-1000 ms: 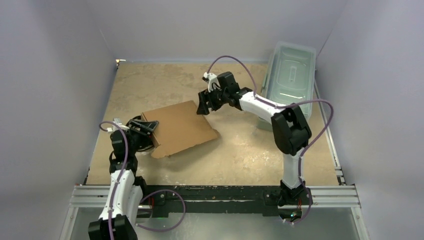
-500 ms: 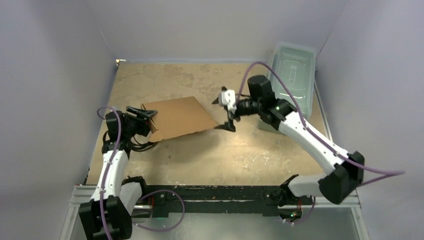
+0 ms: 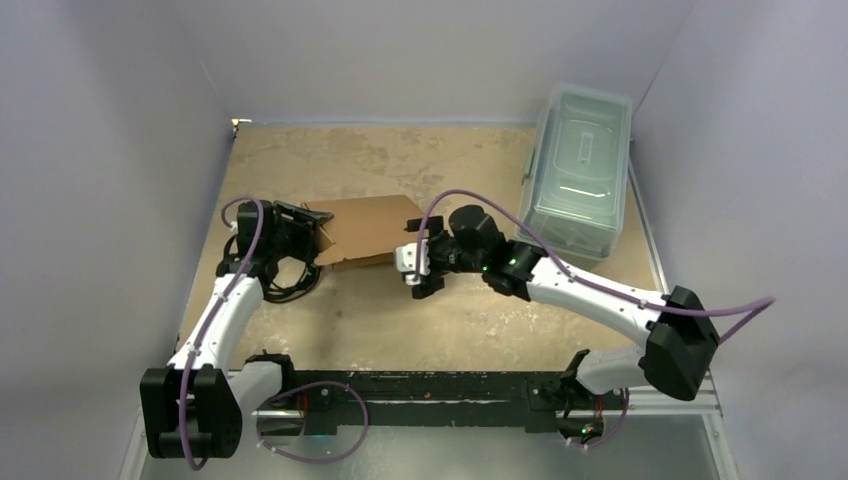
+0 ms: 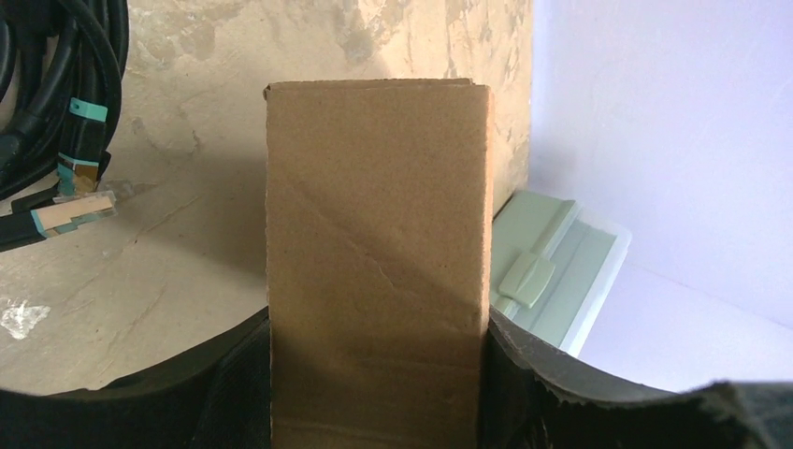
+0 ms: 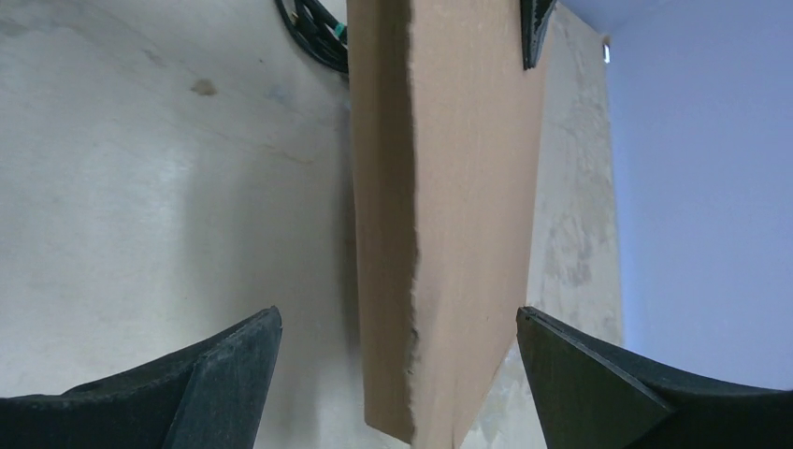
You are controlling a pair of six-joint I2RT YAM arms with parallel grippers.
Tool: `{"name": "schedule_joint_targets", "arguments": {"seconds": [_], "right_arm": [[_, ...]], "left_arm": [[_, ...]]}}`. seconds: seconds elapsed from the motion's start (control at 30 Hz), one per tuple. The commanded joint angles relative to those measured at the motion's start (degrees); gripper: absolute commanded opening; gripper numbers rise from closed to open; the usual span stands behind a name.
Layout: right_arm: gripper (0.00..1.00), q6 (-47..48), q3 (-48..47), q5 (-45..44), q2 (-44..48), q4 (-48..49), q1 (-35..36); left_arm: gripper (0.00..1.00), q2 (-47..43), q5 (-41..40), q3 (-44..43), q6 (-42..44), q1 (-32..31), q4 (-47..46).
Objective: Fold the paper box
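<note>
Looking down from the top external camera, the paper box (image 3: 365, 228) is held above the table (image 3: 450, 320) left of the clear lidded bin (image 3: 578, 170), well apart from it. The left gripper (image 3: 305, 225) is clamped on the box end farthest from the bin. The right gripper (image 3: 413, 260) is at the end nearer the bin, its jaws spread wide.

The left wrist camera shows the left gripper (image 4: 379, 374) with both fingers (image 4: 234, 393) pressed against the sides of the brown cardboard (image 4: 379, 234). The bin (image 4: 552, 271) lies beyond the cardboard, and dark cables (image 4: 56, 94) lie on the side away from the bin.

From the right wrist camera, the right gripper (image 5: 397, 318) is released. The cardboard's rough edge (image 5: 449, 187) stands between its fingers (image 5: 224, 374), touching neither.
</note>
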State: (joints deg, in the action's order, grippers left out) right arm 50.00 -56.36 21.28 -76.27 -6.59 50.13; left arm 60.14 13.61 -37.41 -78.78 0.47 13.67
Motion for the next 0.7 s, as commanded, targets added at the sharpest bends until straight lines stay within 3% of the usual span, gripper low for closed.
{"name": "schedule_joint_targets", "arguments": {"seconds": [0.0, 0.47, 0.67], "right_arm": [[0.99, -0.12, 1.71, -14.6, -2.43, 12.27, 4.06], [0.98, -2.01, 2.64, -28.83, -12.74, 26.65, 9.6], [0.81, -2.77, 3.2, -30.29, -14.27, 29.45, 10.23]], "left_arm": [[0.39, -0.22, -1.56, -3.89, -6.57, -0.03, -0.49], [0.38, -0.1, 1.19, -3.13, -8.27, -1.47, -2.8], [0.38, -0.25, 2.63, -2.18, -9.27, -1.47, -4.51]]}}
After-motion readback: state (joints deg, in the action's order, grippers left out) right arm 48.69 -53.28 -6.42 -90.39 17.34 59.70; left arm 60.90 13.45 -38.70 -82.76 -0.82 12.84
